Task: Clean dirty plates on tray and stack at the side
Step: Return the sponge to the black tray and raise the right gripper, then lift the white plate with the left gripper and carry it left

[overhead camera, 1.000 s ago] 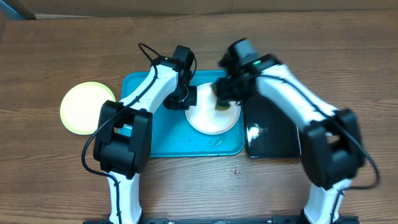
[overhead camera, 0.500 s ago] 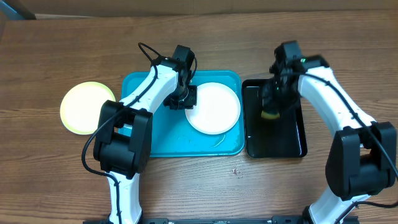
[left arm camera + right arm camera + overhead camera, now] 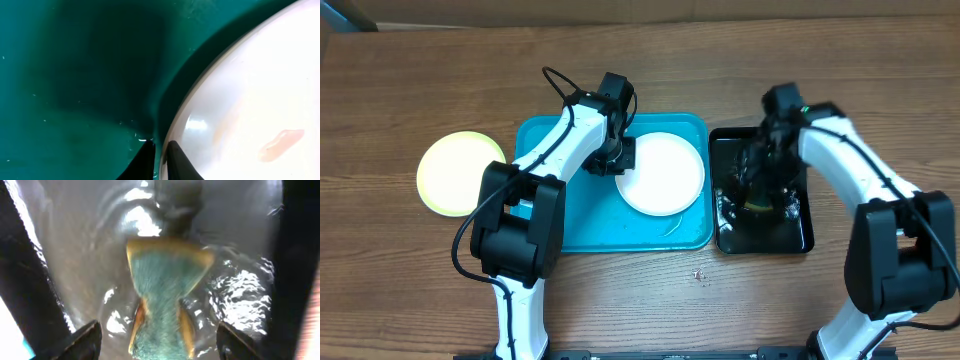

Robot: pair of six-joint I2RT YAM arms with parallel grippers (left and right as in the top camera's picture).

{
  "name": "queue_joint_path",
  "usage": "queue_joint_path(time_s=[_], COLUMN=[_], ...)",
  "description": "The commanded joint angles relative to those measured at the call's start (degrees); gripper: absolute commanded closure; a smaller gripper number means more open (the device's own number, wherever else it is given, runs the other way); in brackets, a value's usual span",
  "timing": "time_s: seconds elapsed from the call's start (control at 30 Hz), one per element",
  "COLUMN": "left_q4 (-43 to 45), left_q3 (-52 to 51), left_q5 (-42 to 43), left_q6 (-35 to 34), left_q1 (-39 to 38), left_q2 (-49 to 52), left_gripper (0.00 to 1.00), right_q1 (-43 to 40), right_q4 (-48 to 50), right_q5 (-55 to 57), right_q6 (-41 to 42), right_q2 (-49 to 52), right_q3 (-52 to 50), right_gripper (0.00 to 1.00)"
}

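On the desk, the blue tray held a white plate with an orange smear. The left gripper pinched that plate's left rim, jaws nearly together. A yellow-green plate lay on the desk left of the tray. The right gripper released a sponge into rippling water in the black tray.

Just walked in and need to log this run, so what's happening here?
The left gripper pinches the rim of a white plate on the turquoise tray; an orange smear shows on it. The right gripper releases a sponge into water in the black tray. A yellow-green plate sits aside.
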Motion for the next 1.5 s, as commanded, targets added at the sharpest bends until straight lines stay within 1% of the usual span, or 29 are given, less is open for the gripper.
queue_joint_path(time_s=[0.0,0.03,0.07,0.1,0.27,0.37,0.43,0.6,0.87,0.97,1.07,1.23,1.37,1.47], left_q4=[-0.8,-1.0,-1.2,-1.3,-1.9,-2.7,-3.8,-6.3,-7.0,-7.0,-7.0,-7.9,-8.5,-8.6], left_q3=[-0.3,-0.3,-0.3,-0.3,-0.1,-0.1,-0.1,-0.1,-0.1,-0.1,-0.1,-0.1,-0.1,-0.1], left_q5=[-2.5,-2.5,-2.5,-2.6,-3.5,-7.8,-13.1,-22.4,-31.4,-36.3,-43.1,-57.9,-71.6,-79.3], left_q6=[0.7,0.8,1.0,1.2,1.0,-0.7,-2.8,-4.4,-4.4,-4.4,-4.4,-4.4,-4.4,-4.4], left_q1=[1.0,1.1,1.2,1.3,1.3,1.1,1.0,1.0,-1.6,-4.5,-8.7,-18.7,-27.6,-33.2], left_q2=[0.7,0.7,0.7,0.7,0.4,-1.4,-4.0,-12.9,-28.7,-32.8,-35.0,-34.9,-33.8,-32.9], left_gripper=[0.89,0.89,0.9,0.96,0.96,0.96,0.96,0.96,0.96,0.96,0.96,0.96,0.96,0.96], right_q1=[-4.2,-5.6,-7.2,-8.7,-14.5,-16.5,-17.1,-17.4,-17.4,-17.4,-17.4,-17.4,-17.4,-17.4], right_q4=[-2.3,-3.5,-4.5,-5.3,-7.2,-7.0,-7.0,-6.8,-6.8,-6.8,-6.8,-6.8,-6.8,-6.8], right_q5=[0.8,0.8,0.8,0.8,0.8,0.8,0.8,0.8,0.8,0.8,0.8,0.8,0.8,0.8], right_q6=[0.0,0.2,0.2,0.2,0.2,0.2,0.2,0.2,0.2,0.2,0.2,0.2,0.2,0.2], right_q2=[-0.6,-0.6,-0.6,-0.6,-0.6,-0.6,-0.6,-0.6,-0.6,-0.6,-0.6,-0.6,-0.6,-0.6], right_q3=[8.2,9.9,11.5,12.5,13.0,13.0,13.0,13.0,13.0,13.0,13.0,13.0,13.0,13.0], right_gripper=[0.23,0.2,0.15,0.0,0.0,0.0,0.0,0.0,0.0,0.0,0.0,0.0,0.0,0.0])
